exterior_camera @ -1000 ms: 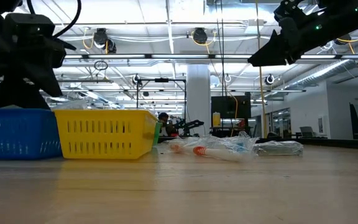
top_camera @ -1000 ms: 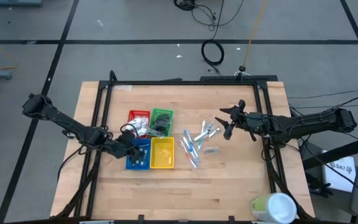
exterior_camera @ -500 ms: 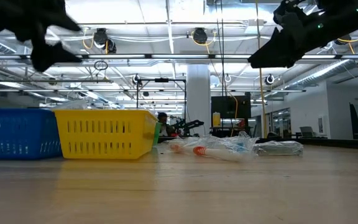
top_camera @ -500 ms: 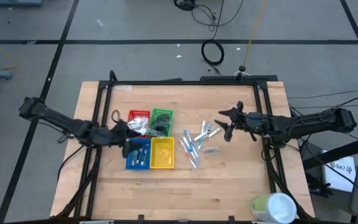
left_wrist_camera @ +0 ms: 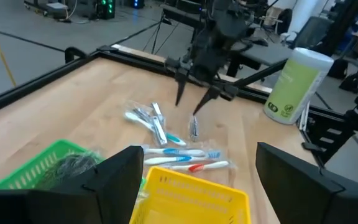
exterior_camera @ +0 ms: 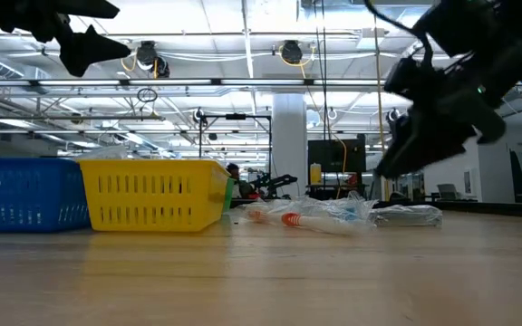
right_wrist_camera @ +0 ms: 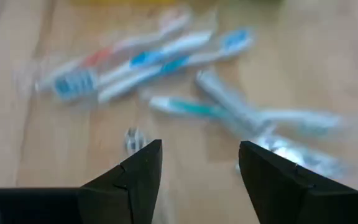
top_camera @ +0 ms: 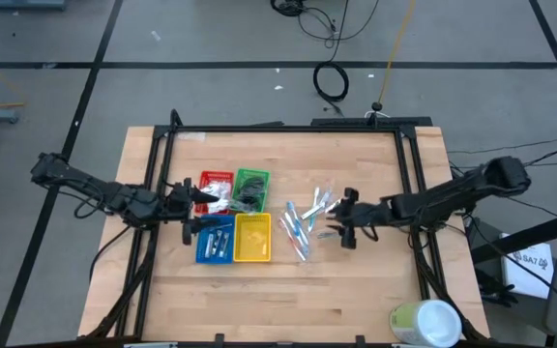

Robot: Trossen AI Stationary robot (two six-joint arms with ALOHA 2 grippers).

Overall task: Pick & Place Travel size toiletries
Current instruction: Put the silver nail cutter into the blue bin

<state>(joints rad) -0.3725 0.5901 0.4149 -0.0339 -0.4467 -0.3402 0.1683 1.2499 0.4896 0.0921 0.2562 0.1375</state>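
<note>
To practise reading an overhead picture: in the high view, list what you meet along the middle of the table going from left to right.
Left pincer → blue tray → yellow tray → loose toiletries → right pincer.

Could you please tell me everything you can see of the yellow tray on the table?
The yellow tray is a small square basket of what looks like plastic, with slotted, ribbed walls and a slightly flared rim, as the low view shows. It sits upright and flat on the wooden table, side by side with the blue tray and directly in front of the green tray. From above its inside shows only bare yellow. The loose toiletries lie apart from it on the table, and neither gripper touches it.
</note>
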